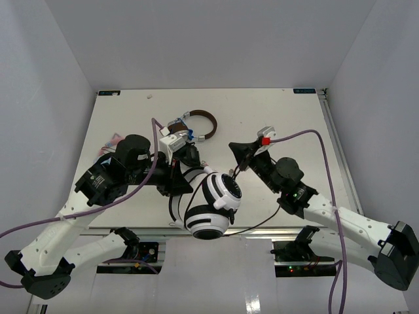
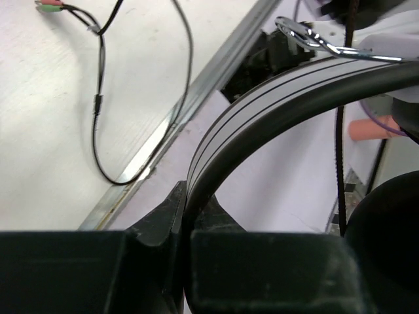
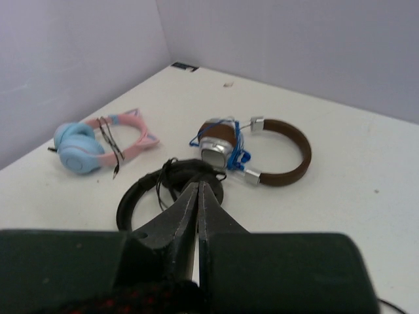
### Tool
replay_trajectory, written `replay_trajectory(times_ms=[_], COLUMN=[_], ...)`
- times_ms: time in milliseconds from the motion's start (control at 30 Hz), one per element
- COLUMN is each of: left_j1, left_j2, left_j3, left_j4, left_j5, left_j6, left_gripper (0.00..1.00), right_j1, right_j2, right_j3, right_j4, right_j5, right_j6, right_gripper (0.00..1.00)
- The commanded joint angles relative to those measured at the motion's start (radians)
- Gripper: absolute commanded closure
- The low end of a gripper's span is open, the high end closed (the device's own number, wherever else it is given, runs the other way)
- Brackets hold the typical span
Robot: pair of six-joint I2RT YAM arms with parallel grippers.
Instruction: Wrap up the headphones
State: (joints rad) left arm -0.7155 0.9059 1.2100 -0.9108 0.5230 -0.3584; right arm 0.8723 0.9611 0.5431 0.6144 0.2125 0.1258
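Fingers of the left gripper (image 1: 175,178) hold the headphones (image 1: 213,210) at the table's (image 1: 288,131) near edge, and the thin cable (image 1: 262,224) trails toward the right gripper (image 1: 237,165).

Left wrist: the jaws are clamped on the band (image 2: 262,111), which looks stiff and slick and gives a sound hold.

Right wrist: the jaws are pressed together with nothing seen between them. The limp cable would likely slip.

No legible text, brand, number or sign anywhere. Left label (image 1: 108,93), small dark strip at far left corner of table (image 1: 262,111): pale marks, too small to read. Right label (image 1: 302,89), matching dark strip at far right corner: faint light marks, likewise unreadable. Left label also in right wrist view, only a blurred dark patch. Nothing readable in left wrist view.
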Motion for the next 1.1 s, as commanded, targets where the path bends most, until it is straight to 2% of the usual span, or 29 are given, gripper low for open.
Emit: replay_trajectory(times_ms=[0, 100, 333, 400, 500, 667, 767, 900, 1067], left_j1=[0.002, 0.002, 0.002, 0.002, 0.002, 0.001, 0.001, -0.003, -0.024], left_j2=[-0.013, -0.018, -0.018, 0.001, 0.028, 0.103, 0.142, 0.168, 0.253], left_j3=[0.012, 0.029, 0.033, 0.033, 0.01, -0.019, -0.026, -0.066, -0.061], left_j4=[0.033, 0.044, 0.063, 0.026, 0.013, 0.03, 0.085, 0.204, 0.247], left_j5=[-0.039, -0.041, 0.09, -0.049, -0.161, -0.41, -0.521, -0.609, -0.761], left_j6=[0.032, 0.026, 0.071, 0.114, 0.161, 0.224, 0.23, 0.251, 0.272], left_gripper=[1.0, 1.0, 1.0, 1.0, 1.0, 1.0, 1.0, 1.0, 1.0], right_j1=[-0.059, -0.091, -0.121, -0.121, -0.122, -0.122, -0.122, -0.122, -0.122], right_j2=[-0.029, -0.026, 0.002, 0.017, 0.012, -0.016, 0.001, 0.019, 0.11], right_j3=[0.155, 0.19, 0.23, 0.285, 0.343, 0.392, 0.439, 0.46, 0.545], right_j4=[-0.266, -0.302, -0.365, -0.46, -0.543, -0.703, -0.786, -0.8, -0.857], right_j5=[0.032, 0.024, -0.024, -0.066, -0.131, -0.121, -0.146, -0.156, -0.192], right_j6=[-0.057, -0.057, -0.063, -0.066, -0.054, -0.07, -0.072, -0.085, -0.114], right_gripper=[0.92, 0.92, 0.92, 0.92, 0.92, 0.92, 0.92, 0.92, 0.92])
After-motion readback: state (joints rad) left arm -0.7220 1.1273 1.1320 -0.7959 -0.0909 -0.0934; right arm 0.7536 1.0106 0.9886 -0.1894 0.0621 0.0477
